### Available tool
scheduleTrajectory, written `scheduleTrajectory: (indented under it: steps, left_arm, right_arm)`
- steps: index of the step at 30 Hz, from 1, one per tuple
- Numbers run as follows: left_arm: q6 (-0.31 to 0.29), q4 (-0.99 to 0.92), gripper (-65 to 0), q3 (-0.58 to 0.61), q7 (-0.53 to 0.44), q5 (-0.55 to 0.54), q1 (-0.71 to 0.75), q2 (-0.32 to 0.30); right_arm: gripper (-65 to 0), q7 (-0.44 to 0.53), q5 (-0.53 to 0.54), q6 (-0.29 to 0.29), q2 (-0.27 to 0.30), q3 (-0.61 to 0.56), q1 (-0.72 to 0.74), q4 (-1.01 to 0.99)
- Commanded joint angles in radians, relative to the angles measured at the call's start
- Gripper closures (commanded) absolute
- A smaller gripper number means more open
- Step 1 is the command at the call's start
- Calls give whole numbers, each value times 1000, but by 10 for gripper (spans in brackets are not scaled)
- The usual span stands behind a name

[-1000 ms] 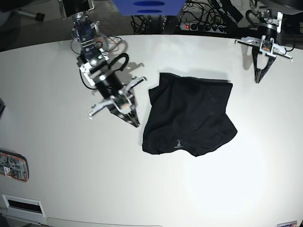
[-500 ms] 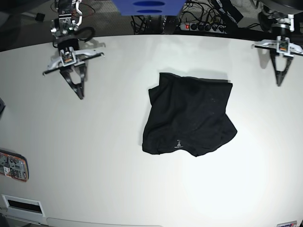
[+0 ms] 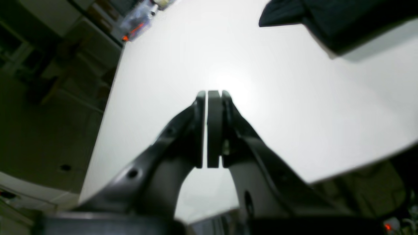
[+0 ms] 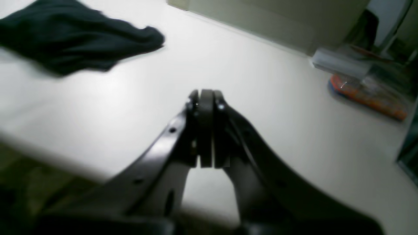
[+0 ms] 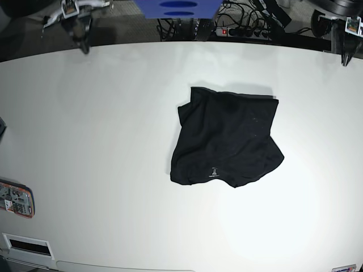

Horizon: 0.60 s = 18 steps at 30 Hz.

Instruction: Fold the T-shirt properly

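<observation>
Both arms have pulled back to the far table edge since the earlier frames. From left to right: one orange packet [image 5: 16, 199] at the near left edge, cut off; the right gripper [image 5: 84, 46], jaws pressed together, empty; one folded shirt [image 5: 227, 139] lying in the middle of the table [image 5: 102, 141]; the left gripper [image 5: 345, 60], also closed and empty, partly cut off.

A white table [image 5: 102, 147] fills the view; behind its far edge lie a dark floor [image 5: 34, 34], cables [image 5: 181, 25] and a power strip [image 5: 241, 31].
</observation>
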Motion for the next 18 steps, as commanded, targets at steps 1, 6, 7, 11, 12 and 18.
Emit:
scheduleTrajectory:
  steps: [1,6,7,11,12,18]
  left_arm:
    - [2,-16,0,8,-22,-14,54,-6]
    - [2,-204,0,91,-21,61,85,-35]
    - [2,-249,0,103,-21,78,80,-40]
    - [2,-444,0,223,-21,141,-29,-43]
    - [2,-500,0,247,-19,164,-55,-43]
    - [2,-1060,0,402,-18,264,-369,-46]
  right_arm:
    - [0,51,18,-1,8,6,-38,-16]
    - [0,85,18,-1,8,9,-98,-168]
    - [0,85,18,-1,8,9,-98,-204]
    - [0,79,18,-1,8,4,-97,-348]
    - [0,79,18,-1,8,3,-95,-386]
    - [0,-35,-137,-1,9,1,-40,-647]
